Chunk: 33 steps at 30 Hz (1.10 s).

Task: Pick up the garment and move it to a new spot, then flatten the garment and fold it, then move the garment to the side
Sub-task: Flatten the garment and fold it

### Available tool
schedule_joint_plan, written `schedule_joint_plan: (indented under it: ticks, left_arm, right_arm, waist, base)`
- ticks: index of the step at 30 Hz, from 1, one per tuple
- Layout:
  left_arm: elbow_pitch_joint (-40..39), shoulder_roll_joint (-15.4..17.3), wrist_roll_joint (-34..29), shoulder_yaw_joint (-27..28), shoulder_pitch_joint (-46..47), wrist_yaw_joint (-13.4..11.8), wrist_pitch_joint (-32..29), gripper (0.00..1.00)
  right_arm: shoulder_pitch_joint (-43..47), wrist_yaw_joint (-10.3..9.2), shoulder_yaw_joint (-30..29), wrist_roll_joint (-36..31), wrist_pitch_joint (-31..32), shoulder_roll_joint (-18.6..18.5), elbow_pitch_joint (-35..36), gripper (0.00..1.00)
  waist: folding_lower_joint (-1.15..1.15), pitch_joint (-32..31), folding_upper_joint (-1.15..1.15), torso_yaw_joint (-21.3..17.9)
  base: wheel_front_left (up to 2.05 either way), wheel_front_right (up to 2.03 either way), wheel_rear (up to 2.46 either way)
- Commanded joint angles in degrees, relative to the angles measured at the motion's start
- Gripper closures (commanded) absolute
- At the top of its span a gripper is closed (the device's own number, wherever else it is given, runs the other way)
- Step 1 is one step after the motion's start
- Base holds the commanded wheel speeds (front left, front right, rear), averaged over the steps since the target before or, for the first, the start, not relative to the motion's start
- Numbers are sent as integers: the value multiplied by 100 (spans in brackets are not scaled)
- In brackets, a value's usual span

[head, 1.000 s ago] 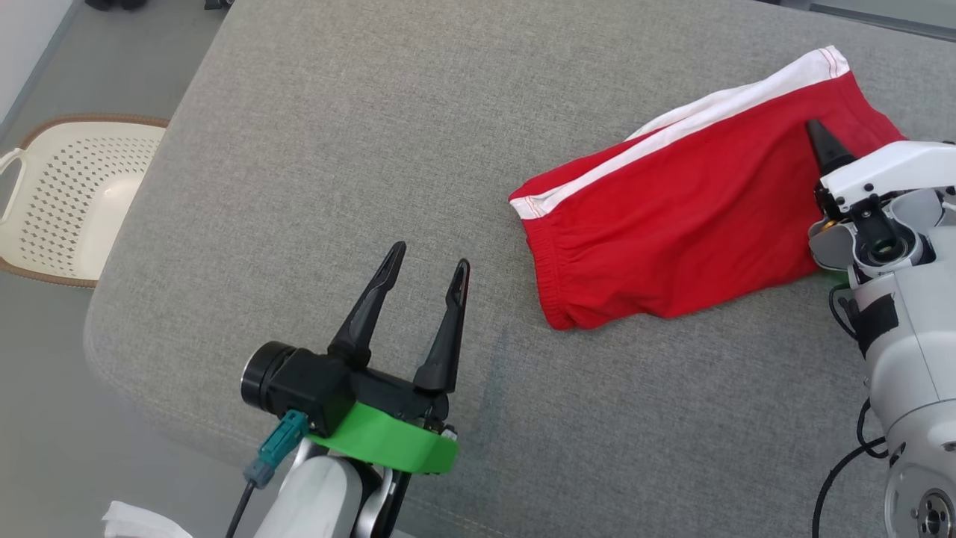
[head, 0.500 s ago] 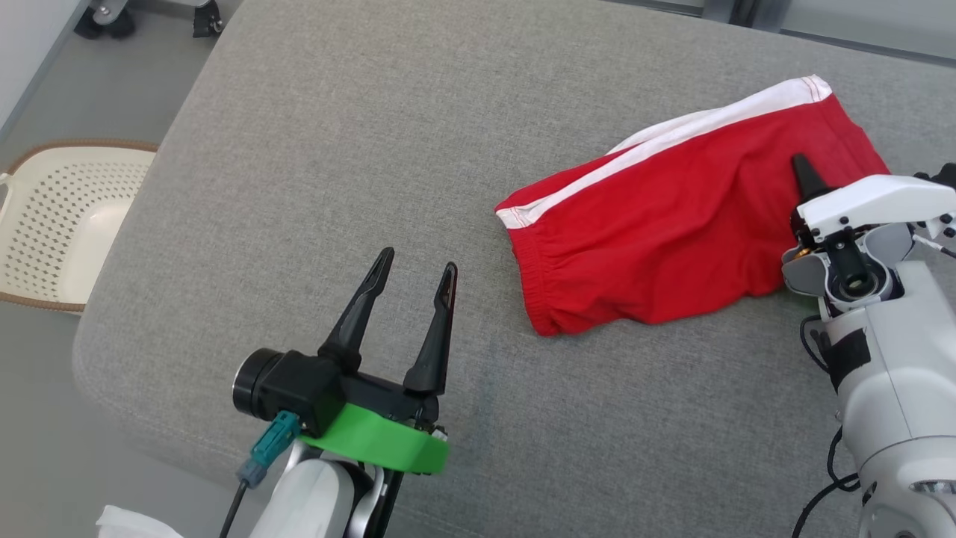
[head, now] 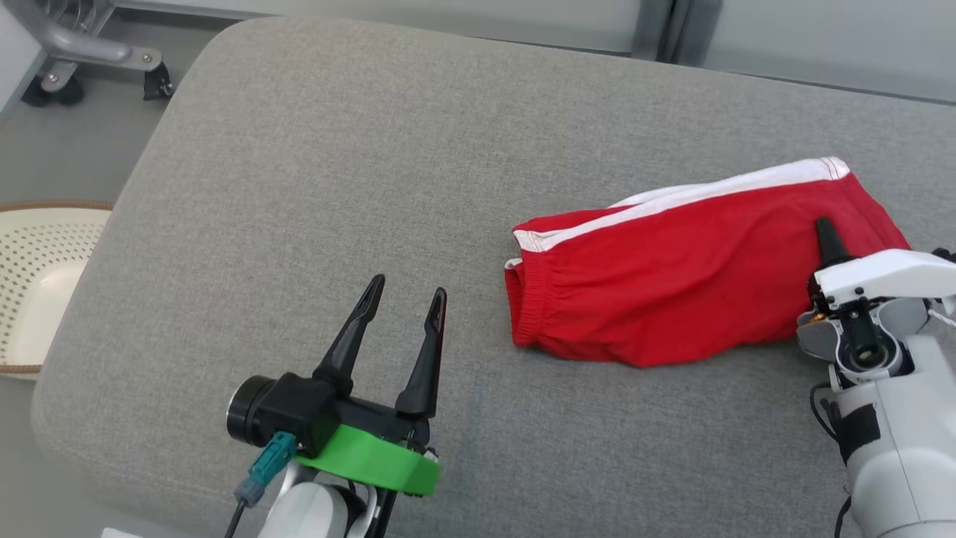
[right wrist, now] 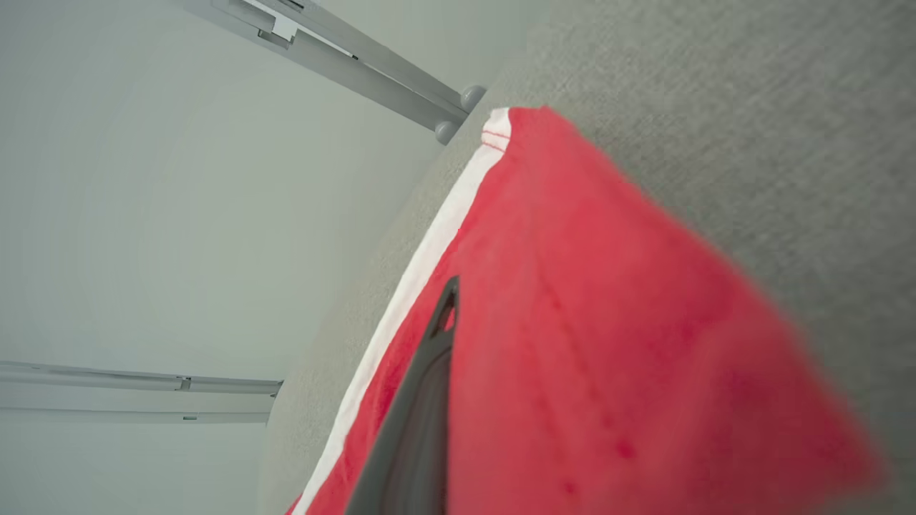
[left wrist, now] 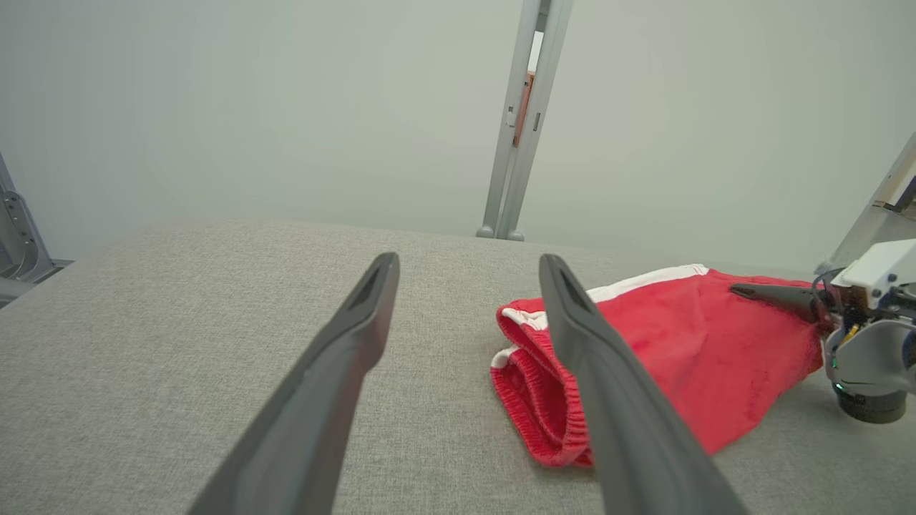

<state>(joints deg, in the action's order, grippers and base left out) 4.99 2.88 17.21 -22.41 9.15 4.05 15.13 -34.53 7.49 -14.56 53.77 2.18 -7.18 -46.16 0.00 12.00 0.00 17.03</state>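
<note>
Found one red, white-striped garment (head: pixel 672 299) lying on the right of the grey cushion (head: pixel 336 149). My right pincer (head: pixel 824 233) was clamped shut on its right edge. My left pincer (head: pixel 411 285) stood wide open and empty, well apart. One white basket (head: pixel 37 291) sat beside the cushion.

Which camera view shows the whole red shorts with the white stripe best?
The head view: the red fabric shorts with white stripe lie there nearly complete. The left wrist view hides part behind the left pincer; the right wrist view gives a blurred close part.
</note>
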Motion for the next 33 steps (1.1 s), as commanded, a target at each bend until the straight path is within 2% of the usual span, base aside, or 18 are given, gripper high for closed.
schedule_joint_plan:
  ticks: [1,4,16,23,33]
  left_arm:
    - [7,6,-30,49,-98,1,-4,0]
    - [8,7,-72,98,-167,13,-4,0]
    - [55,9,-215,215,-479,79,-4,0]
    - [84,10,-325,200,-431,138,-4,0]
    - [61,11,-223,215,-471,160,-3,0]
  right_arm:
    - [181,-3,-31,36,-61,-2,145,100]
    - [522,-3,-136,-80,-211,-39,366,100]
    - [1450,-2,-858,-911,-434,310,653,100]
    - [1492,-2,-481,-1548,-866,394,1050,100]
    - [1543,-2,700,-1599,-1091,422,1544,100]
  waist:
    - [0,-197,0,-204]
    - [0,-283,0,-319]
    - [0,-685,0,-844]
    - [0,-736,0,-947]
    - [0,-783,0,-741]
  base:
    - [0,0,0]
    - [0,0,0]
    - [0,0,0]
    - [0,0,0]
    - [0,0,0]
